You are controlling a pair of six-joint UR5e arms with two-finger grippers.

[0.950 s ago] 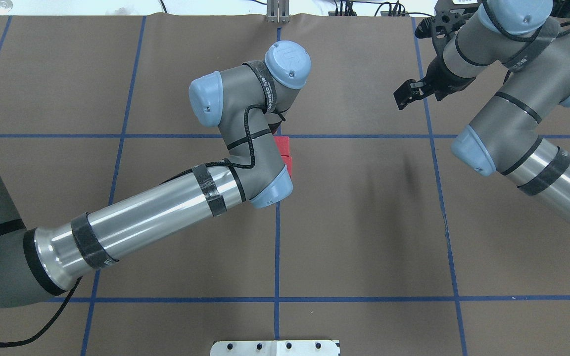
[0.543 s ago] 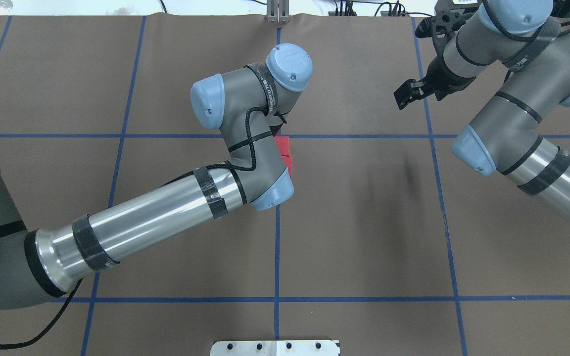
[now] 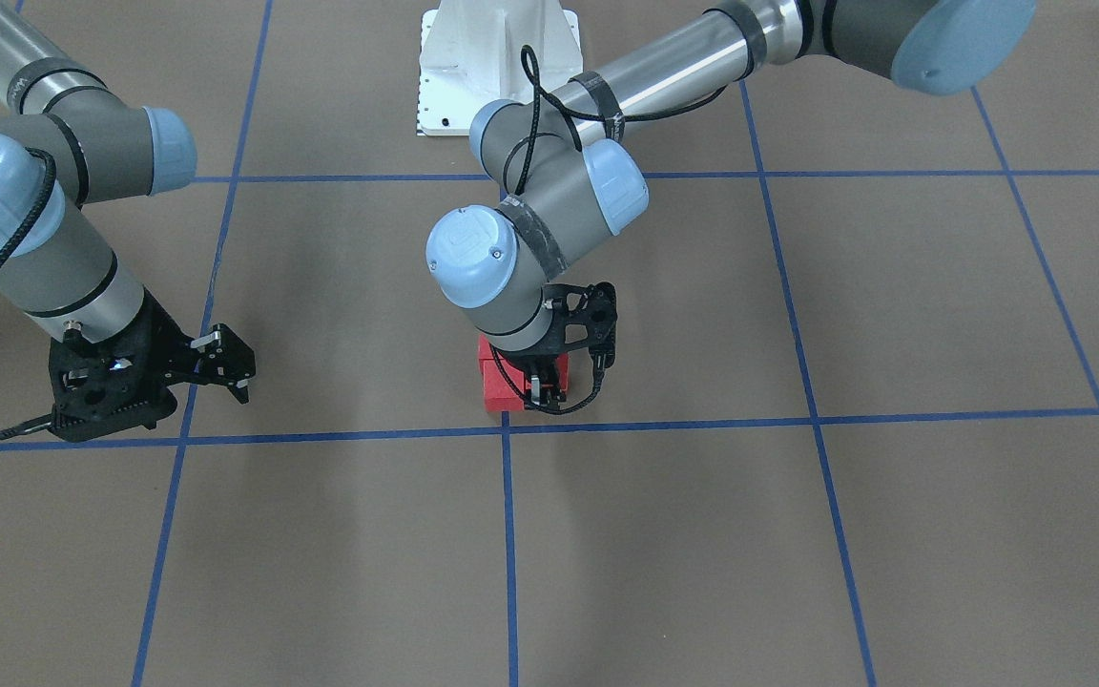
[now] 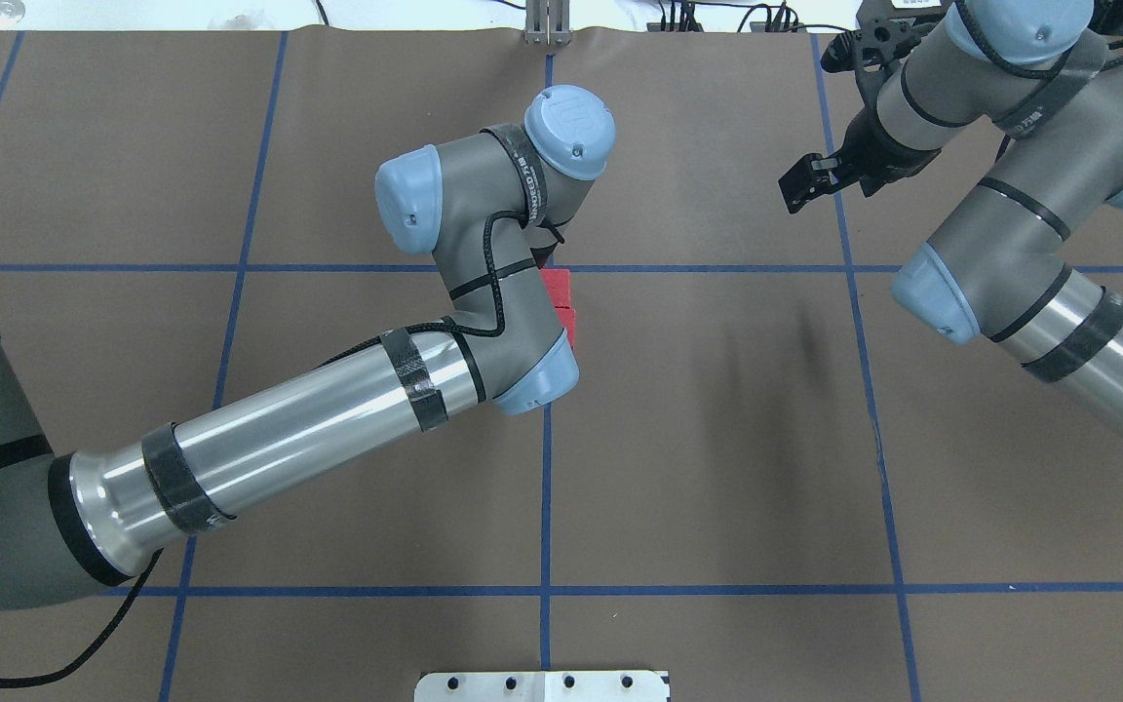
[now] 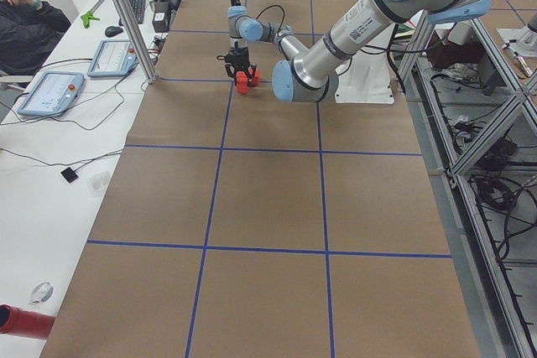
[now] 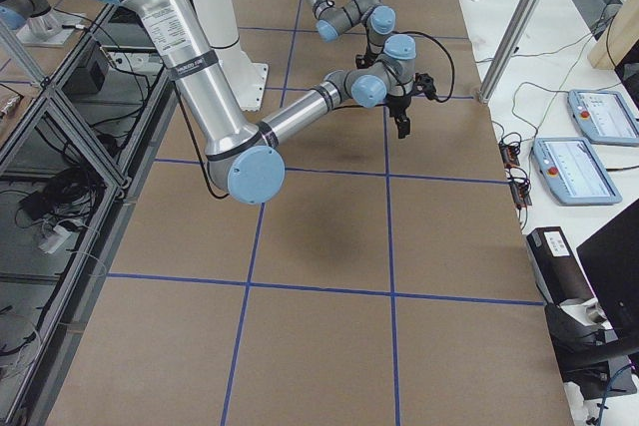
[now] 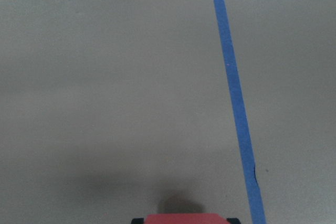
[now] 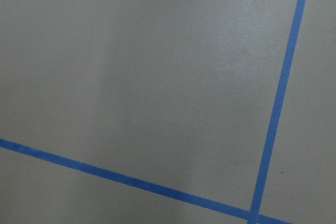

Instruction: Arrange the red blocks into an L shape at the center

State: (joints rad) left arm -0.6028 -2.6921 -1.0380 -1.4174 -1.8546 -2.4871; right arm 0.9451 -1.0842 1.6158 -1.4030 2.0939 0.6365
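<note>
Overhead view: the left arm's wrist is sitting about where it was a second ago and is holding almost still; the right gripper (image 4: 805, 185) is idling open near the desk's (image 4: 717, 439) far edge; the red blocks (image 4: 561, 297) are lying just beside the center (image 4: 547, 268), partly hidden. Front-facing view: the left gripper (image 3: 538, 386) is reaching down onto the matte, square-edged cubes, so placement is probably finishing. Left wrist view: its jaws are clamping a red block (image 7: 182, 217) over smooth brown paper.

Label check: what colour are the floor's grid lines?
Blue; the grid lines show best in the overhead view.
</note>
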